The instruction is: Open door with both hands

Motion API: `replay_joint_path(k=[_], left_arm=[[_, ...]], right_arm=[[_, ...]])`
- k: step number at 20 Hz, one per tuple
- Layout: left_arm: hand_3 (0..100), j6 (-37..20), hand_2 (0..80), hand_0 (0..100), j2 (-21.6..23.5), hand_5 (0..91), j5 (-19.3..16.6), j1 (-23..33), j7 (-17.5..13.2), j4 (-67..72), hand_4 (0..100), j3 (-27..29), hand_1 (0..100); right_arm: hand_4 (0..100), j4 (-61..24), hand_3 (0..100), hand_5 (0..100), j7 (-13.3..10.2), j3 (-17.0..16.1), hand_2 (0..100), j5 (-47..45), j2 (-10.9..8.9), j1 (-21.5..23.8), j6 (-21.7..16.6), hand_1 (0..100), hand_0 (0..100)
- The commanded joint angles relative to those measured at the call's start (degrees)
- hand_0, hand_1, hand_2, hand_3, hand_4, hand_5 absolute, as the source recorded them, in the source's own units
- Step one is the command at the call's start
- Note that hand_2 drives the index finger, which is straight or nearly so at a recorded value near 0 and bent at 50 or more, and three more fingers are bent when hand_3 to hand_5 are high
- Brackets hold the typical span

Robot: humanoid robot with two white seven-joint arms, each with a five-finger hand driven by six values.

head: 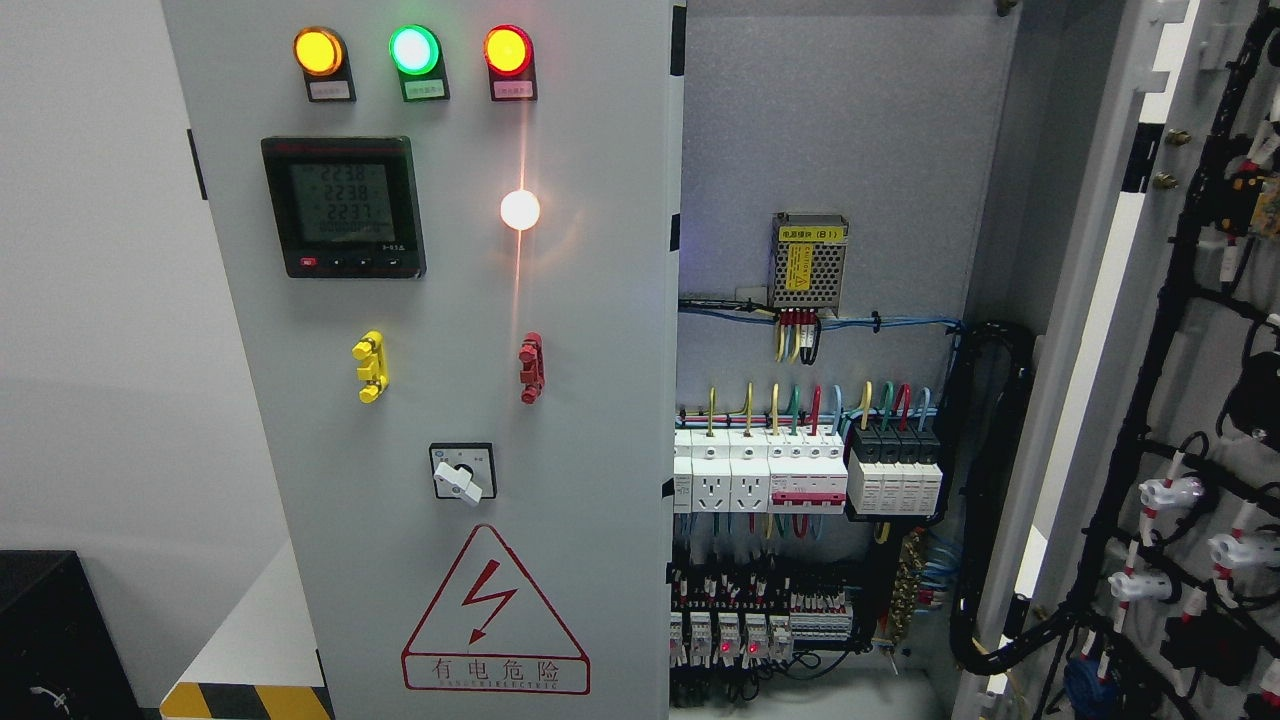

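Note:
A grey electrical cabinet fills the view. Its left door (600,400) stands closed and carries four lit lamps (413,50), a digital meter (343,206), a yellow handle (370,366), a red handle (531,367), a rotary switch (461,474) and a red warning triangle (494,615). The right door (1190,400) is swung wide open to the right, showing its wired inner side. Inside the cabinet sit breakers (800,475) and a power supply (810,262). No robot hand or arm appears anywhere in the view.
A thick black cable bundle (985,500) runs from the cabinet interior to the open door. A black box (50,630) stands at the lower left, beside a yellow-black striped floor edge (240,700). A white wall lies to the left.

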Motion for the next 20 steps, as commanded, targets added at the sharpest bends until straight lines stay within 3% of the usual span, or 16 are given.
replay_joint_path(k=[1,6,12,17,20], left_arm=[[0,-0.2,0.0,0,-2.5,0.0,-1.2,7.6,0.1,21.8,0,2.9,0],[0,-1.5,0.0,0,-9.5,0.0,-3.2,10.7,-0.8,40.2,0,3.9,0],[0,-9.0,0.0,0,-18.1,0.0,-5.0,10.9,-6.3,63.1,0,4.6,0],[0,-9.1,0.0,0,-21.4,0.0,-5.0,10.9,-11.6,73.7,0,5.4,0],[0,-9.1,0.0,0,-23.7,0.0,-5.0,11.3,-12.0,77.6,0,11.3,0]], right_arm=[[0,0.0,0,0,0.0,-0.6,0,0.0,0.01,0.1,0.0,0,0],[0,0.0,0,0,0.0,-0.6,0,0.0,0.01,-0.1,0.0,0,0],[0,0.0,0,0,0.0,-0.6,0,0.0,0.01,0.1,0.0,0,0],[0,0.0,0,0,0.0,-0.6,0,0.0,0.01,-0.1,0.0,0,0],[0,0.0,0,0,0.0,-0.6,0,0.0,-0.08,-0.1,0.0,0,0]])
